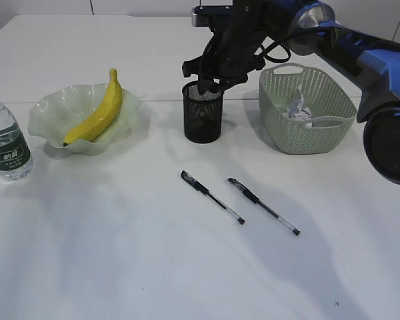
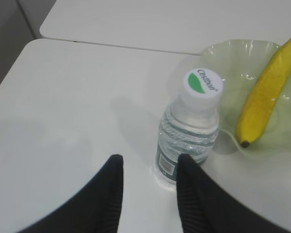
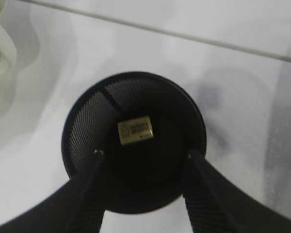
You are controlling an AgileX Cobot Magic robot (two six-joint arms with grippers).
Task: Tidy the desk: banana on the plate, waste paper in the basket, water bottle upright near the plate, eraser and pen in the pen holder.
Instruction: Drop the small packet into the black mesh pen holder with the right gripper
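Right gripper [image 3: 143,155] released, jaws apart | eraser [image 3: 135,129] directly below, inside pen holder [image 3: 87,126]

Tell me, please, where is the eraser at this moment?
In the right wrist view the eraser lies at the bottom of the black mesh pen holder, which stands mid-table between the plate and the basket in the exterior view.

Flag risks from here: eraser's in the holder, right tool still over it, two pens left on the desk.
1. The right tool straddles the pen holder rim; lifting off at a slant could tip it and spill the eraser.
2. The two pens lie close and parallel; grasping one may knock the other.
3. The left tool has a finger beside the upright water bottle; a nudge could topple it.
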